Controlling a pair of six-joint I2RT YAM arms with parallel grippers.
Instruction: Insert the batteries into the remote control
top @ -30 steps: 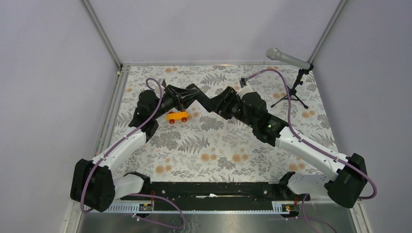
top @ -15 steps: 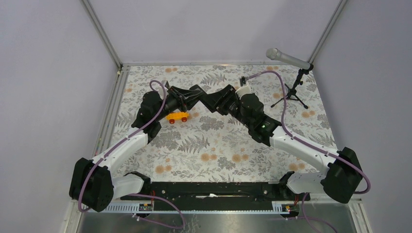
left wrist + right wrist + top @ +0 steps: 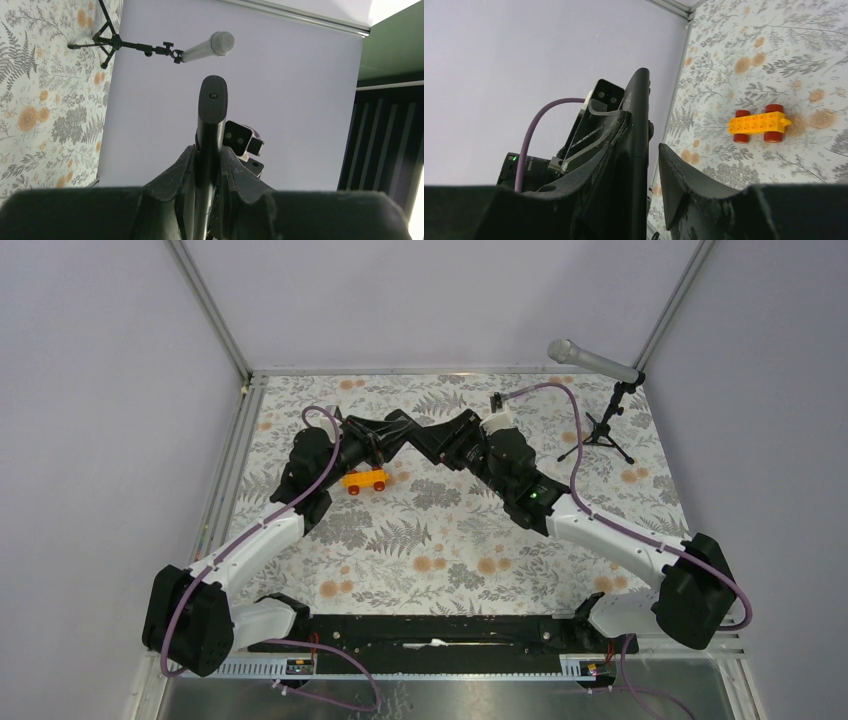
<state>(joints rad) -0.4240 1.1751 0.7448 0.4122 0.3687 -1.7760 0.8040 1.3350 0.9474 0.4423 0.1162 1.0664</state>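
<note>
The remote control [image 3: 212, 115] is a slim black bar held in the air over the back middle of the table. My left gripper [image 3: 207, 152] is shut on it, and the bar sticks out past the fingertips. From the right, my right gripper [image 3: 644, 145] reaches around the same remote control [image 3: 639, 125]. Its left finger lies against the bar, and its right finger [image 3: 674, 170] stands a little apart, so it is open. In the top view the left gripper [image 3: 398, 432] and right gripper [image 3: 445, 438] meet tip to tip. The batteries are out of view.
An orange toy car [image 3: 364, 480] with red wheels sits on the floral mat just below the left gripper; it also shows as the orange toy car [image 3: 758, 123] in the right wrist view. A microphone [image 3: 592, 362] on a small tripod [image 3: 600, 435] stands at the back right.
My right arm has moved left and toward the back, and its jaws have narrowed around the remote control. The left gripper keeps its hold and has shifted only slightly.
</note>
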